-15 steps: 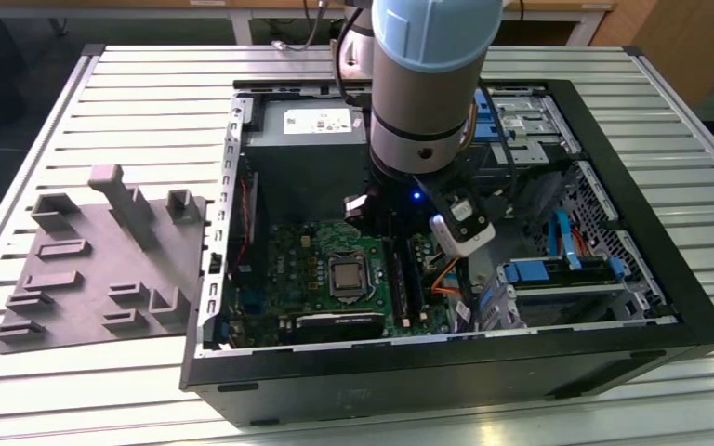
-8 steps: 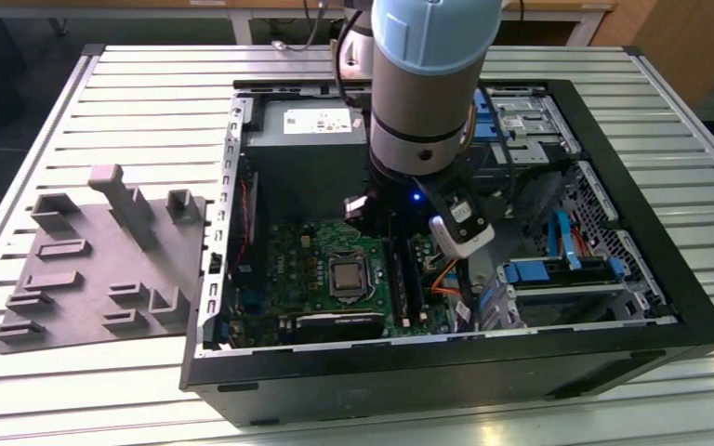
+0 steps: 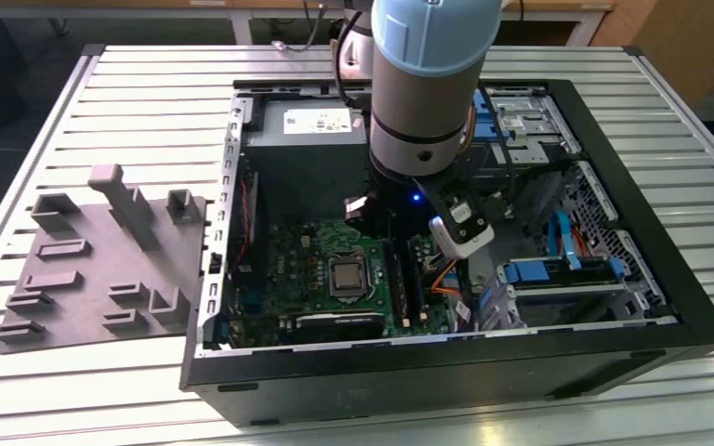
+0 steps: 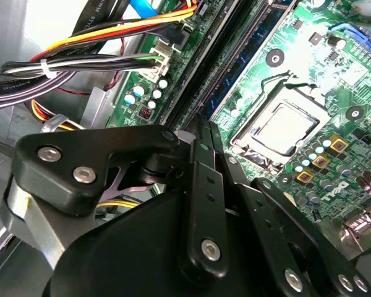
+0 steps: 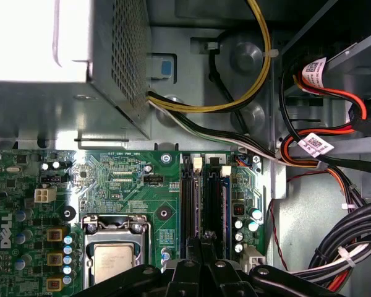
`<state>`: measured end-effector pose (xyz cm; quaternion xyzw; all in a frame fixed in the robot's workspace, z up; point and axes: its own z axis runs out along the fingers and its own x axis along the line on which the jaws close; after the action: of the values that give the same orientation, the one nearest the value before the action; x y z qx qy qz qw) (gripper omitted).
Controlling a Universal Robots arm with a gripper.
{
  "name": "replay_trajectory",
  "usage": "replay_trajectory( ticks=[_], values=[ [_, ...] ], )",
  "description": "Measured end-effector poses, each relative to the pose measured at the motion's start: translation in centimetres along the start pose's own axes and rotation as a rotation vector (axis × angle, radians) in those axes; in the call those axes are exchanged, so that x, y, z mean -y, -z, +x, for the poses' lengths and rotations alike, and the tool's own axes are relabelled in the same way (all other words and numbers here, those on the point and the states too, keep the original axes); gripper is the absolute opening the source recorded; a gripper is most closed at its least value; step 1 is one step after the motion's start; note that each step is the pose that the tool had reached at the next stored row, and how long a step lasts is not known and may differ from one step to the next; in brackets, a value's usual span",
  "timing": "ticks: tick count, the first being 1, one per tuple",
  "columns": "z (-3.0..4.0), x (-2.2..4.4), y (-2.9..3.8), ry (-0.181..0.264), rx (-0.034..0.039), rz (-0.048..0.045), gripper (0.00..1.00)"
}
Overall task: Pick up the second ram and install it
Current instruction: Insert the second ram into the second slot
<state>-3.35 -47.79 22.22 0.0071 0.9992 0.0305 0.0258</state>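
Gripper (image 5: 202, 244) is down inside the PC case (image 3: 654, 307), right over the slots (image 5: 205, 204) beside the CPU socket (image 5: 114, 250). Fingers (image 4: 203, 133) look pressed together on the ram (image 5: 200, 207) (thin dark stick, standing in a slot).

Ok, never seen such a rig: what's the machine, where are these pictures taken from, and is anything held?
One robot arm reaches into an open computer case lying on a slatted table, a grey moulded tray beside it. The exterior view looks on from off the arm; both wrist views ride on the arm, looking past its black gripper at the green motherboard. The gripper hangs over the memory slots; whether it holds anything, I cannot tell.
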Motion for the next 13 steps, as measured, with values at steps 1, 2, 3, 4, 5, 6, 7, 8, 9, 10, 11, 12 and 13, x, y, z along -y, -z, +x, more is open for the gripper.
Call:
replay_trajectory(
  ticks=[1,2,3,4,5,6,7,8,9,10,11,12,13],
  values=[
    [0.00,0.00,-0.01,0.000,0.0000,-0.0007,0.12],
    [0.00,0.00,-0.03,0.000,0.0000,-0.0010,0.12],
    [0.01,0.01,-0.05,0.000,0.0000,-0.0013,0.12],
    [0.00,0.01,-0.07,0.000,-0.0001,-0.0013,0.12],
    [0.01,0.01,-0.09,0.000,-0.0001,-0.0014,0.12],
    [0.01,0.01,-0.10,0.000,-0.0002,-0.0016,0.12],
    [0.01,0.01,-0.10,0.000,-0.0002,-0.0017,0.12],
    [0.01,0.01,-0.10,0.000,-0.0002,-0.0019,0.12],
    [0.00,0.01,-0.11,0.000,-0.0001,-0.0022,0.12],
    [0.01,0.01,-0.17,0.000,0.0000,-0.0025,0.12],
    [0.01,0.01,-0.25,0.000,0.0000,-0.0025,0.12],
    [0.01,0.02,-0.32,0.000,-0.0001,-0.0022,0.12],
    [0.02,0.03,-0.38,0.000,-0.0001,-0.0022,0.12]
  ],
)
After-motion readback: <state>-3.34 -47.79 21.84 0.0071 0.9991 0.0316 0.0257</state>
